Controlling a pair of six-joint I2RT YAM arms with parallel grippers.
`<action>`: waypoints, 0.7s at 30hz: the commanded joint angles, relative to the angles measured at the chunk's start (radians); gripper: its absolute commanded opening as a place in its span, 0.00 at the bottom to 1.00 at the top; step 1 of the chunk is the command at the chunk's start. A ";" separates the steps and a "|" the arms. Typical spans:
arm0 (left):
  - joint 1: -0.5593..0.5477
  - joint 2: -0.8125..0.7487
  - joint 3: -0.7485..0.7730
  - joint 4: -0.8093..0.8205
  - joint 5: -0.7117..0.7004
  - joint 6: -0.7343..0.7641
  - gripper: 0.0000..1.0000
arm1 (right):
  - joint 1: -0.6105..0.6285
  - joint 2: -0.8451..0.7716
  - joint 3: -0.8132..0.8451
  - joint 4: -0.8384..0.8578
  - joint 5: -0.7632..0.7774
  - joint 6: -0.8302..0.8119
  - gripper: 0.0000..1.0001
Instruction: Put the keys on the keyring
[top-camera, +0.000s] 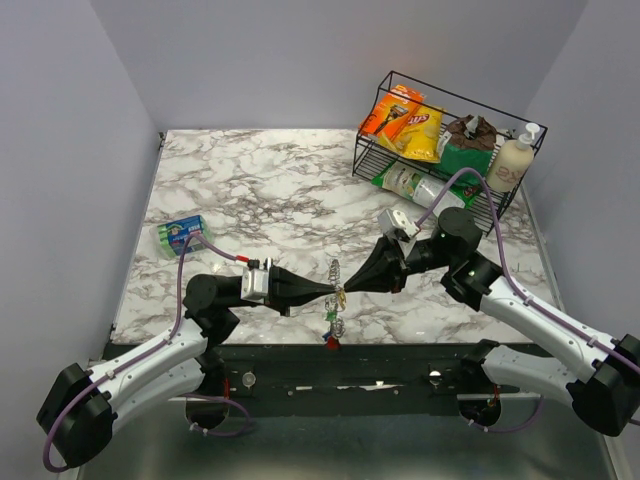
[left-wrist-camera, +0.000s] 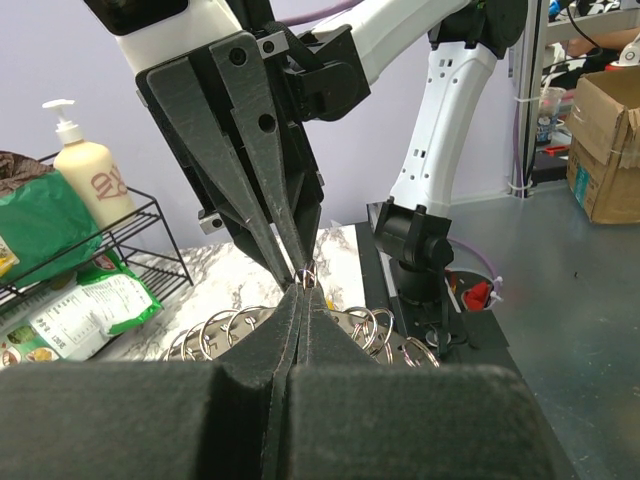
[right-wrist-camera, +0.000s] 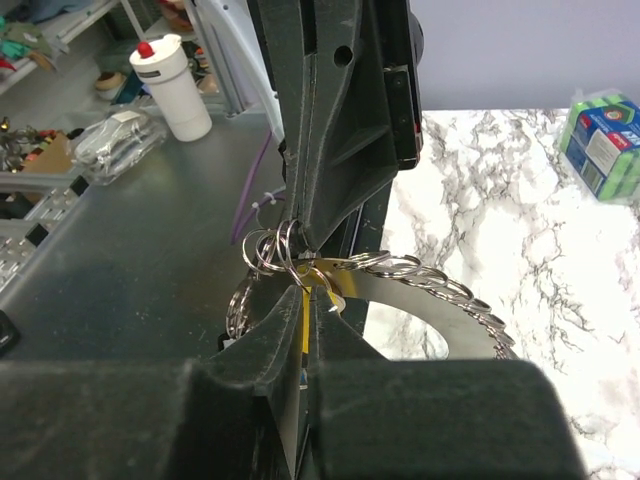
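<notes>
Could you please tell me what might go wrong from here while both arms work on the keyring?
1. The left gripper and right gripper meet tip to tip at the keyring, so a small misalignment could make their fingers collide.
2. The right gripper seems to pinch only a thin edge of the yellow key, which may slip out.
3. All this hangs near the table edge, so a dropped key could fall off.

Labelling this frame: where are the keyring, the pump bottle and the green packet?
keyring (top-camera: 334, 272), top external view, upper beaded arc.
pump bottle (top-camera: 511, 165), top external view, its body.
green packet (top-camera: 181, 236), top external view, its middle.
</notes>
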 joint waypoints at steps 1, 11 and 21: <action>-0.003 -0.007 0.019 0.059 0.016 0.000 0.00 | 0.007 0.007 0.021 0.026 -0.012 0.006 0.06; -0.003 -0.010 0.022 0.060 0.016 -0.002 0.00 | 0.005 0.026 0.018 0.006 -0.009 -0.012 0.00; -0.003 -0.012 0.029 0.066 0.033 -0.015 0.00 | 0.005 0.054 0.006 0.004 -0.006 -0.024 0.00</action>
